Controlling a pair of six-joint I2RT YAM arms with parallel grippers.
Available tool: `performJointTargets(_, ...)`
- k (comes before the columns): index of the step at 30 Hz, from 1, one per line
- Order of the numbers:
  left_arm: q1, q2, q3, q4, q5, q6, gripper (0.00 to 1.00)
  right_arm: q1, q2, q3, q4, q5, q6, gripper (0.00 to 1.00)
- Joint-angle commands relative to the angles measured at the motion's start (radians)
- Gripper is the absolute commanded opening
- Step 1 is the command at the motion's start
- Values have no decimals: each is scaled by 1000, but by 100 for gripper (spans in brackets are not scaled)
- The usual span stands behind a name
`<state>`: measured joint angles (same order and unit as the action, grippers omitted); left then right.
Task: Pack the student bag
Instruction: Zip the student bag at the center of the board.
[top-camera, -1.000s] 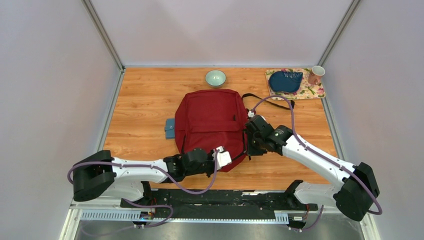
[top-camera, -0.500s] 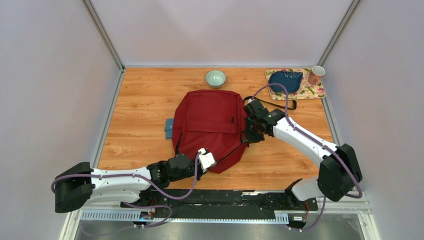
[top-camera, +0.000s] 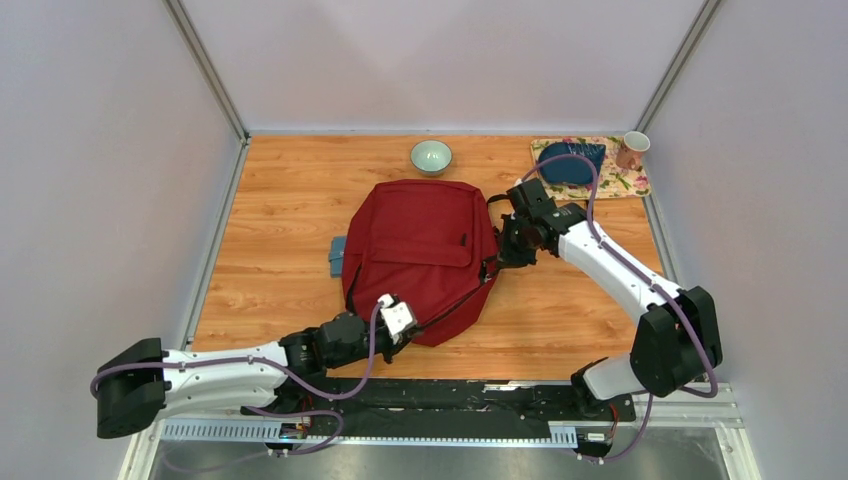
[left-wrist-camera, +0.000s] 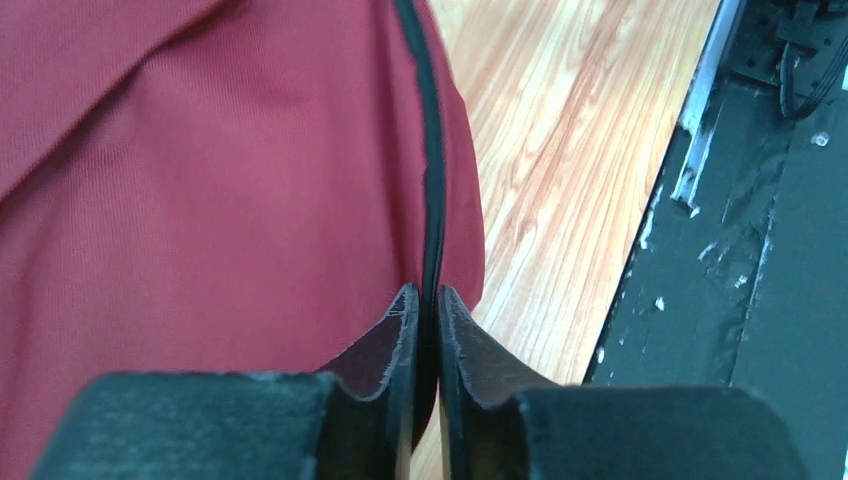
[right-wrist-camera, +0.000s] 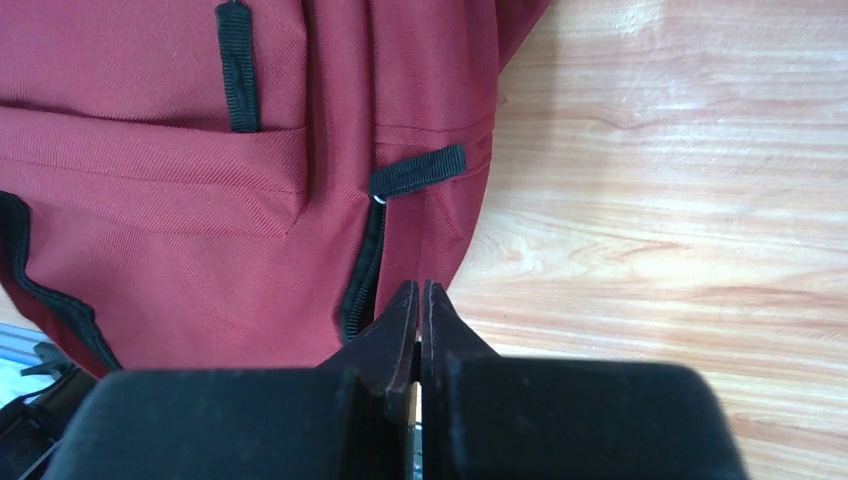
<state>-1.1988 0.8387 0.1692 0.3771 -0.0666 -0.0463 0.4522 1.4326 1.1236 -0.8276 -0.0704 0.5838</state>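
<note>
The student bag (top-camera: 420, 250), a large dark red backpack, lies flat in the middle of the table and fills the left wrist view (left-wrist-camera: 200, 200) and the right wrist view (right-wrist-camera: 200, 200). My left gripper (top-camera: 398, 318) is at the bag's near edge, its jaws (left-wrist-camera: 427, 292) shut on a thin black strap (left-wrist-camera: 432, 150) of the bag. My right gripper (top-camera: 503, 255) is at the bag's right edge. Its jaws (right-wrist-camera: 420, 290) are pressed together beside a black zipper (right-wrist-camera: 365, 270), with a thin dark piece of the bag between them.
A small blue flat item (top-camera: 338, 256) pokes out from under the bag's left side. A pale green bowl (top-camera: 431, 156) stands behind the bag. At the back right a floral mat (top-camera: 625, 185) carries a dark blue pouch (top-camera: 568, 160) and a pink cup (top-camera: 632, 149).
My left gripper has moved slightly left with the strap. My right gripper has moved farther back along the bag's right side. The bag has shifted slightly left.
</note>
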Motion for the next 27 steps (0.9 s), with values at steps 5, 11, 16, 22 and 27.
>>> performJointTargets(5, -12, 48, 130, -222, -64, -46, 75, 52, -126, -123, 111, 20, -52, 0)
performJointTargets(11, -12, 141, 300, -201, -53, 23, 80, 59, -202, -199, 111, 6, -52, 0)
performJointTargets(16, -10, 259, 378, -119, 2, 45, 80, 60, -244, -231, 117, -9, -44, 0)
performJointTargets(22, -10, 437, 443, -57, 56, 37, 80, 63, -287, -251, 124, -12, -32, 0)
performJointTargets(27, -10, 536, 489, -18, 106, 23, 81, 63, -327, -260, 124, -23, -21, 0)
